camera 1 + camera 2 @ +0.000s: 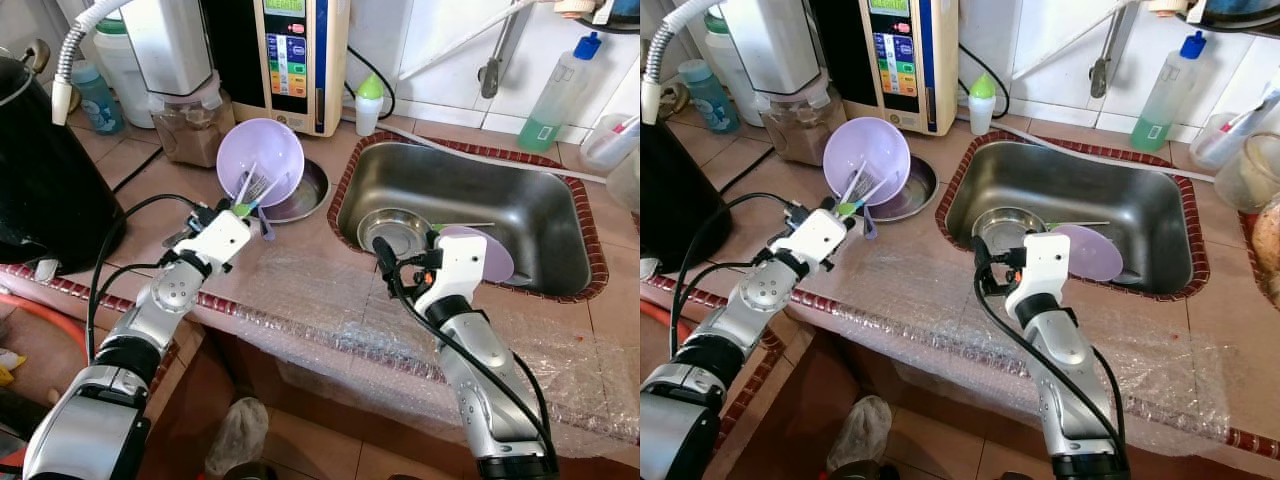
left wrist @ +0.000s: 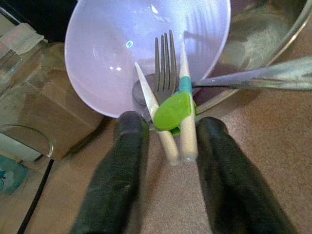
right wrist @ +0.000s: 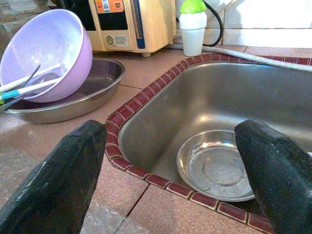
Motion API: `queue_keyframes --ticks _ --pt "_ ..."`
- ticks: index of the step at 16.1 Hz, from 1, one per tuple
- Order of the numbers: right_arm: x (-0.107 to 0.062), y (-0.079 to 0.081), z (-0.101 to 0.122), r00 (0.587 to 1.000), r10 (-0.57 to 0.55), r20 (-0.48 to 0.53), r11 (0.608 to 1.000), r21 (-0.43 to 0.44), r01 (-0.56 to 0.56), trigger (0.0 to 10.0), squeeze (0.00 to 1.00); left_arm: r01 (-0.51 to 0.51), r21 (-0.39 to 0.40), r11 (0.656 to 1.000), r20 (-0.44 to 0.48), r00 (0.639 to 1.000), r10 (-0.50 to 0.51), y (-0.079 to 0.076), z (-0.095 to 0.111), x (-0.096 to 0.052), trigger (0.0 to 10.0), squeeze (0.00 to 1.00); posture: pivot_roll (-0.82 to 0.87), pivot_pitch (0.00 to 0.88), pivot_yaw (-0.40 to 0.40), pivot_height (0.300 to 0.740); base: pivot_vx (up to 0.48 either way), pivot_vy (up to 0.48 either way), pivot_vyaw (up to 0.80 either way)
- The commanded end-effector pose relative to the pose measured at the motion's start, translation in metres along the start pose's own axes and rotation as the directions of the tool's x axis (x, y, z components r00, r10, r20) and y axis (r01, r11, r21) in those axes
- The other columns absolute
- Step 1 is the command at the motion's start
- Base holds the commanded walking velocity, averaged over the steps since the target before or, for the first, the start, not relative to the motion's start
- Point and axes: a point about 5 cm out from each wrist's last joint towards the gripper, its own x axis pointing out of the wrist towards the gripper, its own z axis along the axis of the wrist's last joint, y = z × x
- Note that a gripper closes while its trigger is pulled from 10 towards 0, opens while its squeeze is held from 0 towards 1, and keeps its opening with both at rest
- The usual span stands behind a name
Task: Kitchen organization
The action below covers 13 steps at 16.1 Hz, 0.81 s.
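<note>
shiny metal, glossy plastic, matt tile

the sink (image 1: 520, 215) is brushed steel with a soft sheen, and the small dish (image 3: 214, 168) in it is polished metal. the lilac bowl (image 2: 122, 53) looks like smooth glossy plastic, leaning in a shiny metal pan (image 3: 73, 95). the fork (image 2: 165, 63) is dull metal. the counter (image 1: 300, 270) is matt speckled tile, its front under crinkly clear bubble wrap (image 1: 330, 340).
</note>
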Motion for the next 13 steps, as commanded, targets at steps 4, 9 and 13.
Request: queue_keyframes --ticks 4,9,13 --pt "0.003 0.001 0.006 1.000 0.009 0.015 1.000 -0.002 -0.009 10.0 0.00 -0.008 0.010 1.000 0.025 1.000 0.008 0.004 0.005 0.004 0.0 0.00 -0.08 0.036 0.032 0.740 0.000 0.000 0.00" --pt "0.003 0.002 0.005 1.000 0.007 0.016 1.000 -0.001 -0.007 10.0 0.00 -0.007 0.014 1.000 0.031 0.999 0.007 0.004 0.006 0.005 0.0 0.00 -0.08 0.029 0.037 0.740 0.000 0.000 0.00" --pt "0.008 0.005 0.007 0.999 0.018 0.032 1.000 0.014 -0.019 10.0 0.00 -0.058 0.020 0.998 0.057 0.997 0.057 0.016 0.009 0.004 0.0 0.00 -0.06 0.012 0.040 0.740 0.000 0.000 0.00"
